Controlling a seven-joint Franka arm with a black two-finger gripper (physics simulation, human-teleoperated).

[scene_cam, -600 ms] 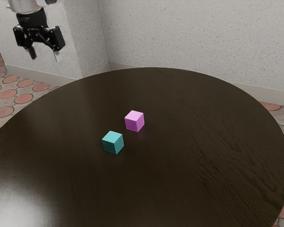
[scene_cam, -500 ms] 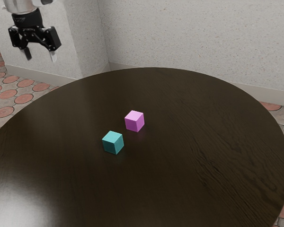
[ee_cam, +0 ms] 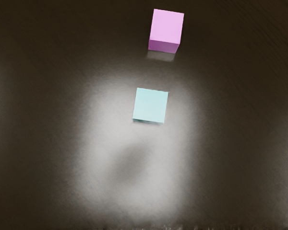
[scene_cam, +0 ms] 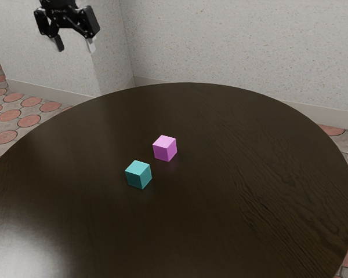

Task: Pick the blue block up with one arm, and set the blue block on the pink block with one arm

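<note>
The blue block (scene_cam: 138, 174) sits flat on the dark table (scene_cam: 249, 191), a cube with no long side, one vertical edge facing the exterior camera. The pink block (scene_cam: 165, 147) is just beside it, apart. The gripper (scene_cam: 75, 45) hangs high at the exterior view's upper left, fingers spread wide and empty, well apart from the block.

Blue block (scene_cam: 138, 174) teal; pink block (scene_cam: 165, 147) lilac-pink; table (scene_cam: 249, 191) dark brown, woodgrain; wall (scene_cam: 249, 46) off-white, perhaps speckled.

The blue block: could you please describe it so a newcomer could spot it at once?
Start at the round dark table. Near its middle sit two small cubes, not touching. The blue block is the teal one, nearer the camera than the pink block.
</note>
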